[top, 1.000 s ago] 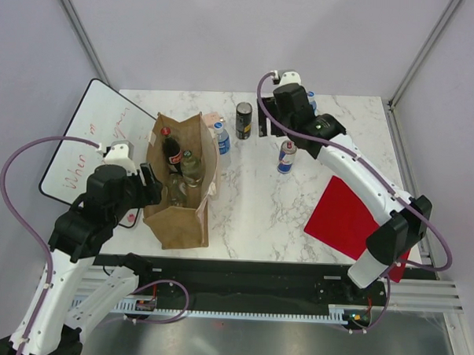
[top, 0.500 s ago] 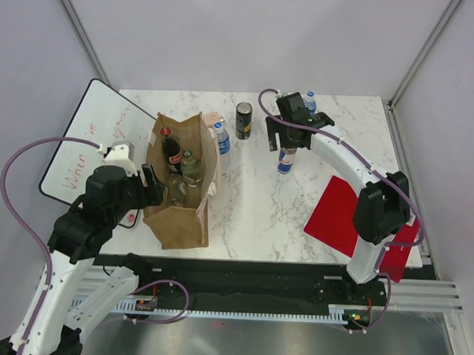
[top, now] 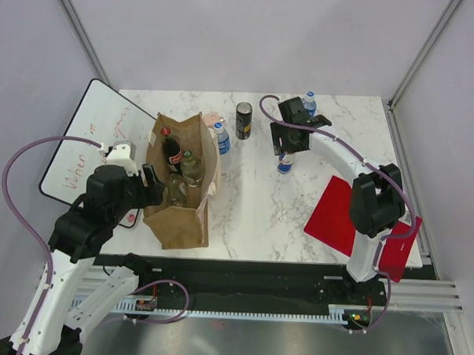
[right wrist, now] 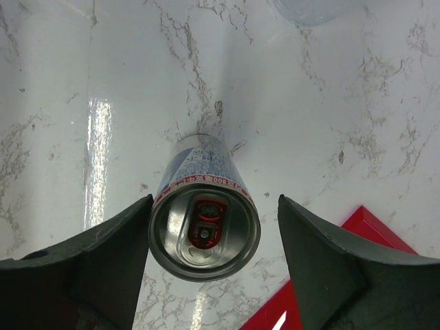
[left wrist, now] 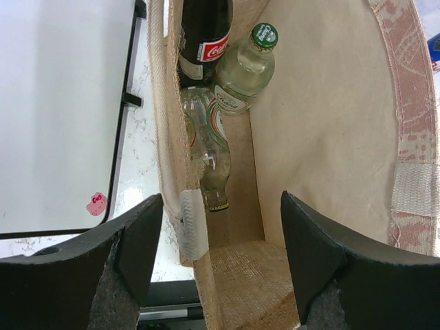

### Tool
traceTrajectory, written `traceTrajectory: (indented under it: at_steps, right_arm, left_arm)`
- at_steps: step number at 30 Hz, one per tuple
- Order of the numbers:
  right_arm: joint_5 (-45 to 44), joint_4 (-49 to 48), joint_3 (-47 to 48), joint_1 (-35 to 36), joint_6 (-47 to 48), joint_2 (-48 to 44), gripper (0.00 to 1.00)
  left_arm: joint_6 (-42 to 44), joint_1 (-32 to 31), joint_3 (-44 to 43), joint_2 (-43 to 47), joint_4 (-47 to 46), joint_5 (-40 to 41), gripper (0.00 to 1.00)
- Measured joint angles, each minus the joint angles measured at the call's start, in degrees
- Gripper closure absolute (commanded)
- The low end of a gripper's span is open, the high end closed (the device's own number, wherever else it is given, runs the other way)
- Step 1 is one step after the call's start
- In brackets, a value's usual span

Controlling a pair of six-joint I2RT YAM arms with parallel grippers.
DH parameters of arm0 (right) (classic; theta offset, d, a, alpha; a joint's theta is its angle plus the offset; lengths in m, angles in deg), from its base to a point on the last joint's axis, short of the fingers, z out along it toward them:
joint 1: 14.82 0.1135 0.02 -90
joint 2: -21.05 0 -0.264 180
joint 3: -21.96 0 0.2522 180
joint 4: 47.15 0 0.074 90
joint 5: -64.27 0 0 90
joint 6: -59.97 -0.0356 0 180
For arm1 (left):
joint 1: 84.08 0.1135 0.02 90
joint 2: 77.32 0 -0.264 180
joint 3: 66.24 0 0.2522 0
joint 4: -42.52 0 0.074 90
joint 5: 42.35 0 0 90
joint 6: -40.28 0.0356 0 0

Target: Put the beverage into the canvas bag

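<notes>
The tan canvas bag [top: 180,222] stands upright at the table's left and holds a cola bottle [top: 172,149], a green-capped bottle [top: 190,166] and a clear bottle [top: 176,192]. My left gripper [top: 152,185] is open and straddles the bag's left wall [left wrist: 172,137], one finger outside and one inside. The bottles [left wrist: 240,69] lie in the bag's far end. My right gripper [top: 286,148] is open directly over a blue and silver can [top: 285,164]. In the right wrist view the can [right wrist: 204,230] stands upright between the fingers, close to the left one.
A dark can [top: 243,120] and a water bottle [top: 222,139] stand just right of the bag. Another water bottle [top: 309,100] stands at the back. A red sheet [top: 345,218] lies at the right. A whiteboard [top: 89,140] lies left of the bag.
My right gripper has come down and moved a little to the right and now sits over the blue and silver can. The left arm has not moved.
</notes>
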Motion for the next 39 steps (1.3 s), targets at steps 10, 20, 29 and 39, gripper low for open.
traceTrajectory:
  at_steps: [10,20,29,39]
  right_arm:
    - [0.81,-1.01,0.0,0.0,0.33,0.07,0.68]
    - [1.57,4.04,2.36,0.31,0.81,-0.83,1.0]
    - [-0.33,12.15,25.81,9.57,1.77,-3.21,1.0]
    - [-1.31,8.59,35.65,28.33,2.73,-7.93,1.0]
  left_arm:
    - [0.17,0.0,0.24,0.26,0.0,-0.9,0.45]
    - [0.85,0.0,0.24,0.0,-0.04,-1.55,0.98]
    - [0.92,0.0,0.2,-0.72,-0.46,-1.62,0.98]
    - [0.87,0.0,0.2,-0.61,-0.55,-2.75,0.98]
